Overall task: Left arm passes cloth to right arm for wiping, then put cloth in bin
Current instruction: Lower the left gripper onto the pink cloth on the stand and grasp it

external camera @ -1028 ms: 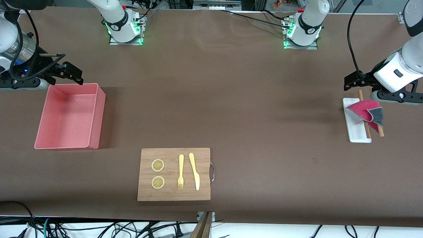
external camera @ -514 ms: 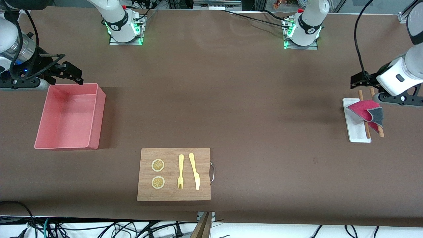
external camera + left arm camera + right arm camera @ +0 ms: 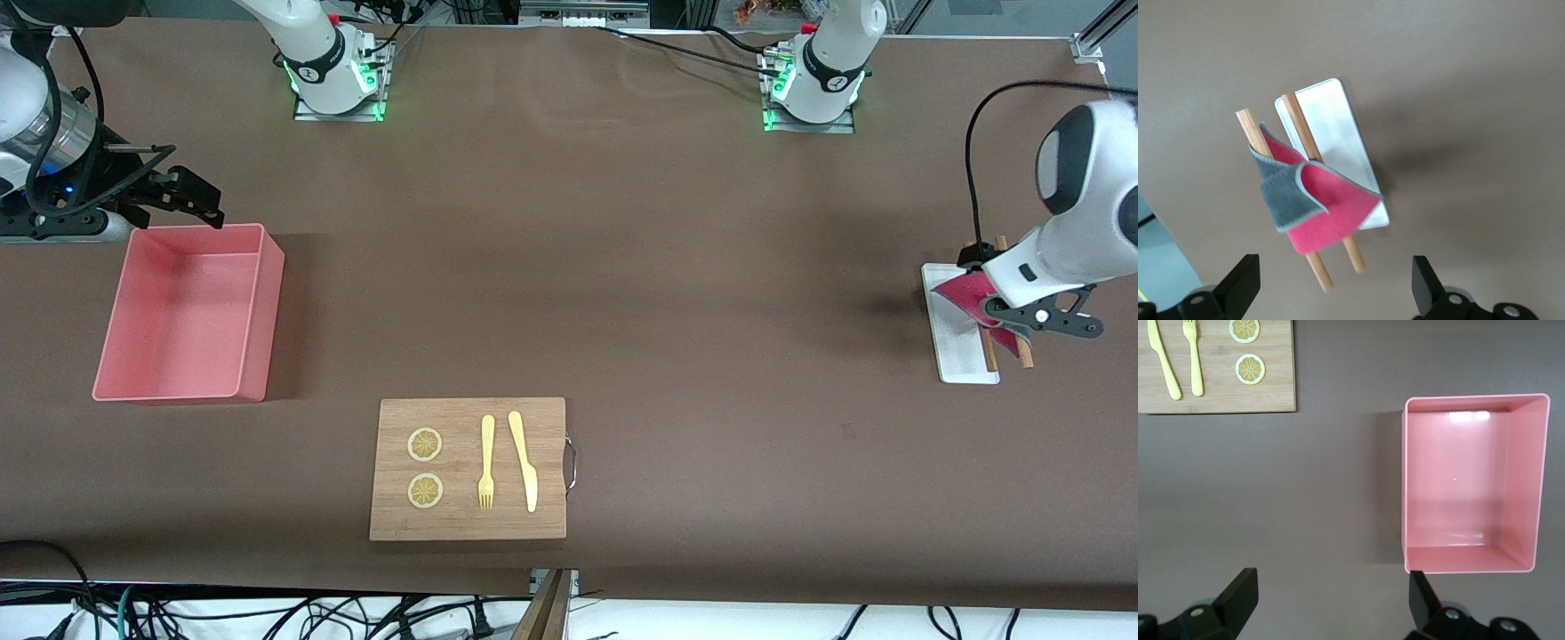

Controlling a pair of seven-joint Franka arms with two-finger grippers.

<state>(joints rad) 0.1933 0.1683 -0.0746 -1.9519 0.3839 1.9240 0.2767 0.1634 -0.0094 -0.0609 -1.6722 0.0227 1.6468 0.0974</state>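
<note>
While the right arm waited, its right gripper (image 3: 178, 191) hung with jaws spread and bare over the table at the bin's (image 3: 253, 307) 11 o'clock corner. Farther along stood the cutting board (image 3: 467, 524) with fork (image 3: 486, 462) and knife (image 3: 523, 460). At the left arm's end, the left gripper (image 3: 1335, 293) hovered with jaws released over the cloth (image 3: 1318, 210), which lay draped on two wooden sticks (image 3: 1298, 130) across the white tray (image 3: 1338, 127), toward 12 o'clock from the spread fingers, untouched.

In the front view the left arm (image 3: 1076, 240) covers most of the cloth (image 3: 965, 292) and hides part of its own gripper. The right arm (image 3: 40, 151) is cut off by that view's edge. Both wrist views crop their grippers to fingertips (image 3: 1238, 283) only.
</note>
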